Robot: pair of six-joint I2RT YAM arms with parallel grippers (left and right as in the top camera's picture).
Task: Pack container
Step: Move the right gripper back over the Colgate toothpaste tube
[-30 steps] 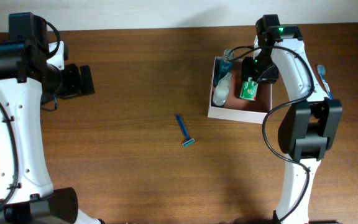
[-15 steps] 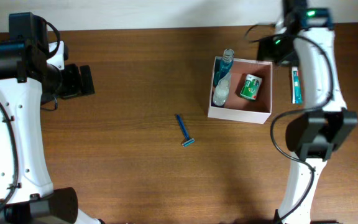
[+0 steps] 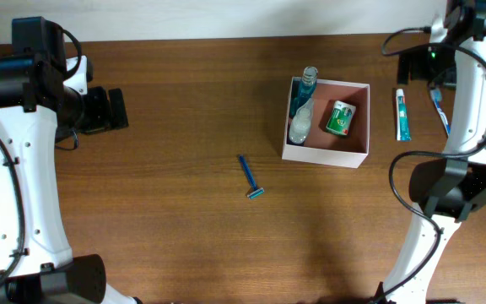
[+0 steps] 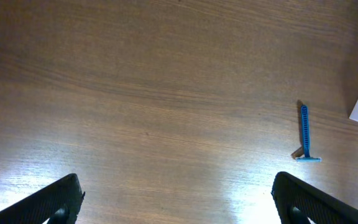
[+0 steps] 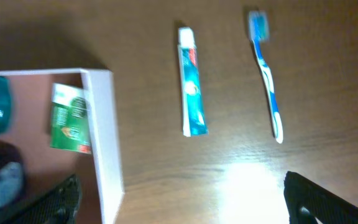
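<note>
Both end effectors (image 4: pixel 180 202) (image 5: pixel 185 202) — spread wide

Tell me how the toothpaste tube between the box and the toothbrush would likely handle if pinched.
The toothpaste tube looks flat and soft-walled, so it would probably dent under a pinch and sag slightly. Lying flat on the table, it seems unlikely to roll. Slim beside the container, it is probably light.

You have a brown wooden table (image 3: pixel 184 245) carrying the container (image 3: pixel 325 156); a blue razor (image 3: pixel 250 177) lies left of it, a toothpaste tube (image 3: pixel 402 116) just right, a toothbrush (image 5: pixel 268 78) farther right
</note>
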